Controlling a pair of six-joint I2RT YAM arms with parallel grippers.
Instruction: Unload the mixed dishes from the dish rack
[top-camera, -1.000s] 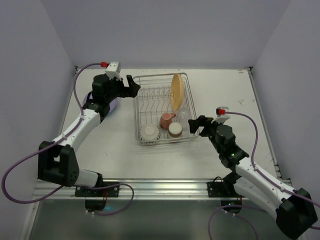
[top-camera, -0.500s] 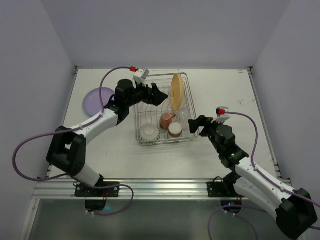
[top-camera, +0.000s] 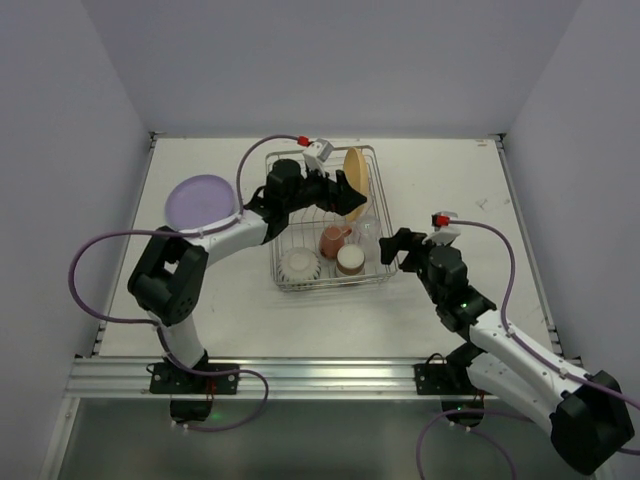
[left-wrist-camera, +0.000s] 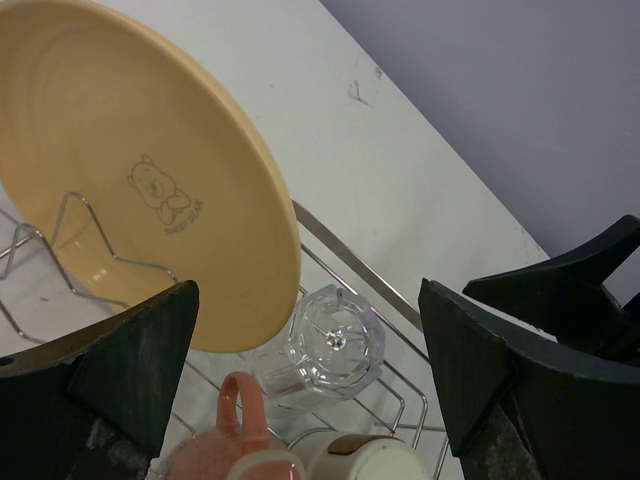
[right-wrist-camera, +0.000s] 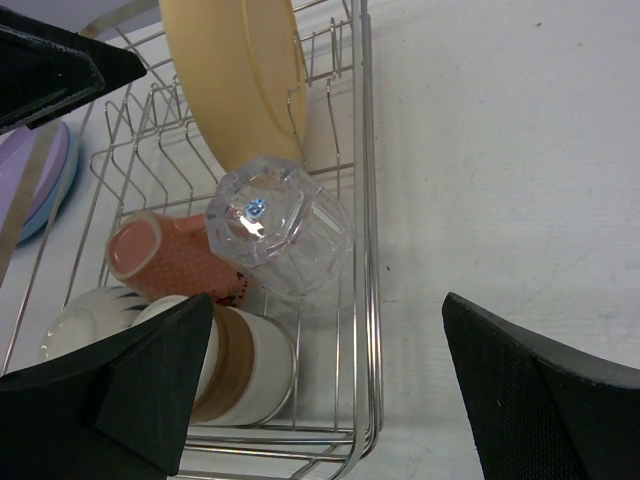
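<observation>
"Where is the left gripper (top-camera: 337, 196)?"

"Over the far part of the dish rack (top-camera: 273, 232). Its two fingers are wide apart and hold nothing. The yellow plate (top-camera: 354, 180) stands on its edge just to the right."

"And the right gripper (top-camera: 393, 248)?"

"Wide apart too, and empty, just outside the rack's right side."

"What's in the rack?"

"The clear glass (right-wrist-camera: 280, 235) next to the pink mug (top-camera: 333, 240). The brown-and-cream cup (top-camera: 350, 260) and white bowl (top-camera: 299, 264) sit at the near end. The purple plate (top-camera: 200, 203) lies on the table (top-camera: 450, 180), left of the rack."
</observation>
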